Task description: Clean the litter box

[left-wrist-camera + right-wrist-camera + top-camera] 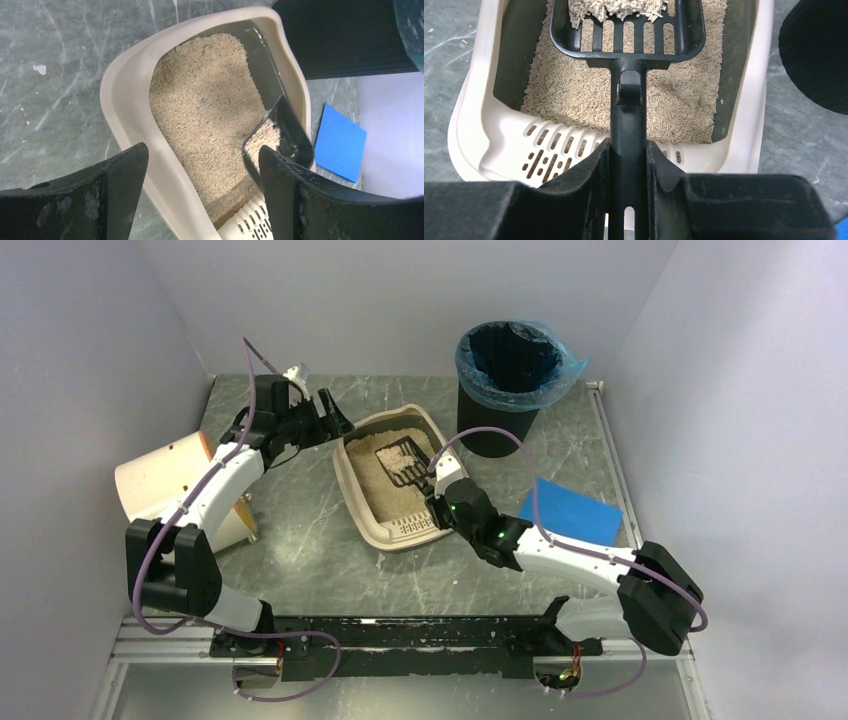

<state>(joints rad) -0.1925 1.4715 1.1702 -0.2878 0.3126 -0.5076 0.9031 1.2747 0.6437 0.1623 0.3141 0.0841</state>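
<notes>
- Centrally on the desk (300, 550): litter box (352, 475), tan litter (210, 100) inside, grated lip (554, 155) at its near end.
- Right tool (628, 150): clamped on the handle of a black scoop (626, 62); scoop holds litter over the box.
- Left tool (202, 152): fingers apart, beside the box's far-left rim.

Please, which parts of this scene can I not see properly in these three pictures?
Scoop front edge: right wrist view, cut off by the top edge.
Bin contents: top view, too dark inside.
Litter box grate end: left wrist view, partly behind the left gripper.
Drum, partly: top view, the left arm covers it.
</notes>
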